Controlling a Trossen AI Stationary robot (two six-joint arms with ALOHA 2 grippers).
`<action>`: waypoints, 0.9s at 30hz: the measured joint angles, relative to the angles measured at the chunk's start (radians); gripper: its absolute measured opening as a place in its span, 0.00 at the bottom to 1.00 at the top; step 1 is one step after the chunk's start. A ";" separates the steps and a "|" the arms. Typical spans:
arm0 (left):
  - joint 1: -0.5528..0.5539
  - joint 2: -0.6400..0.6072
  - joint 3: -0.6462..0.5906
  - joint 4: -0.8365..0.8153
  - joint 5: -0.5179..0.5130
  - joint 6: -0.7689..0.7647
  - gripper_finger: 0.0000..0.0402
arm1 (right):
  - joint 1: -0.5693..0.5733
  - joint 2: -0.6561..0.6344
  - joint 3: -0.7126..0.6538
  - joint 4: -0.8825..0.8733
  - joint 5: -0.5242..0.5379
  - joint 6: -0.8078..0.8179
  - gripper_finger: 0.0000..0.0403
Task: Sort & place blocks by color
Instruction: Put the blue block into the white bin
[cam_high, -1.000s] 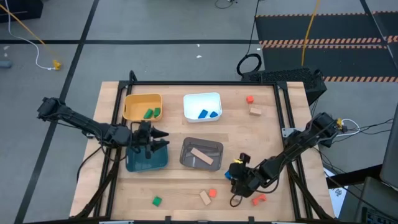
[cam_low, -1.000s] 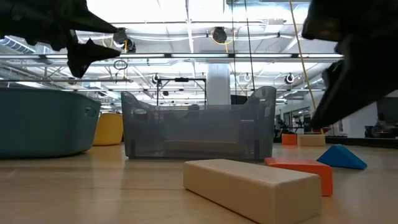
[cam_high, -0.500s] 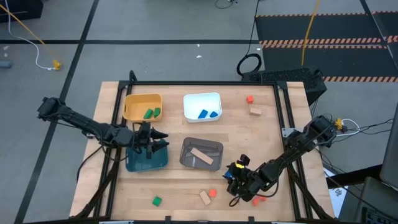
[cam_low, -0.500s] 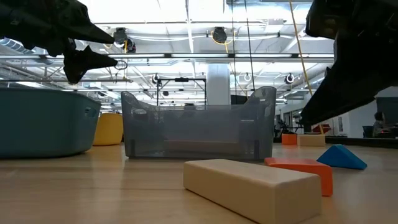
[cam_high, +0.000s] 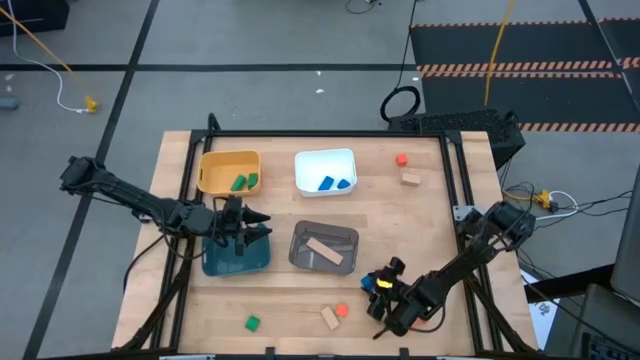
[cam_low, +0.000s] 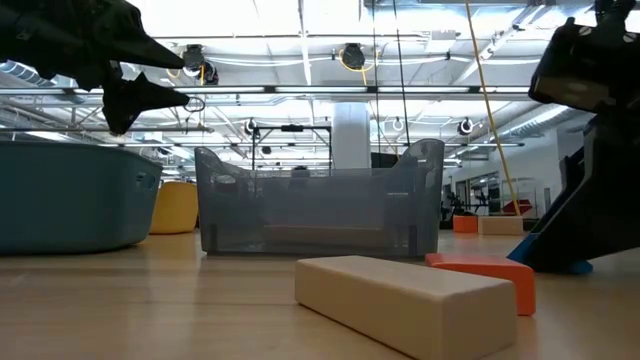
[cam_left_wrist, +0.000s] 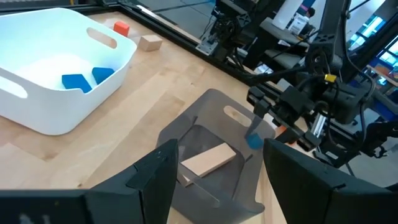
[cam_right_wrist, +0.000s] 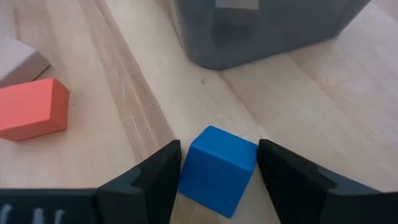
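A blue block (cam_right_wrist: 217, 165) rests flat on the wood right of the grey bin (cam_high: 323, 247). My right gripper (cam_right_wrist: 217, 186) is down at it, open, one finger on each side; in the high view it shows at the gripper's left edge. Loose blocks lie near the front edge: green (cam_high: 252, 322), tan (cam_high: 330, 318), red-orange (cam_high: 342, 310). A red-orange one (cam_high: 400, 158) and a tan one (cam_high: 410, 178) lie at the far right. My left gripper (cam_high: 245, 225) hangs open and empty over the teal bin (cam_high: 235, 258). My right gripper comes slanting down from the table's right, toward the grey bin. Its two fingers (cam_right_wrist: 158, 180) stand at the blue block's two opposite sides (cam_right_wrist: 186, 168). Whether they touch it I cannot tell. The block sits on the table.
The yellow bin (cam_high: 230, 170) holds green blocks, the white bin (cam_high: 325, 170) blue ones, and the grey bin a tan bar. In the low view the tan block (cam_low: 410, 300) and the red-orange one (cam_low: 480, 275) lie just in front of the right gripper (cam_low: 590, 220).
My right gripper has gone down and toward the table's near edge, rolling a little, and now stands around the blue block. The block has not moved.
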 joint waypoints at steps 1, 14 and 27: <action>0.000 0.000 0.000 0.000 0.000 0.000 0.58 | 0.000 0.011 0.000 0.000 0.005 -0.003 0.51; 0.000 0.000 0.000 0.002 0.000 0.000 0.58 | -0.002 0.033 -0.002 -0.011 -0.003 0.004 0.29; 0.000 0.000 0.000 0.099 0.000 0.018 0.58 | -0.017 -0.205 -0.007 -0.168 -0.008 -0.055 0.29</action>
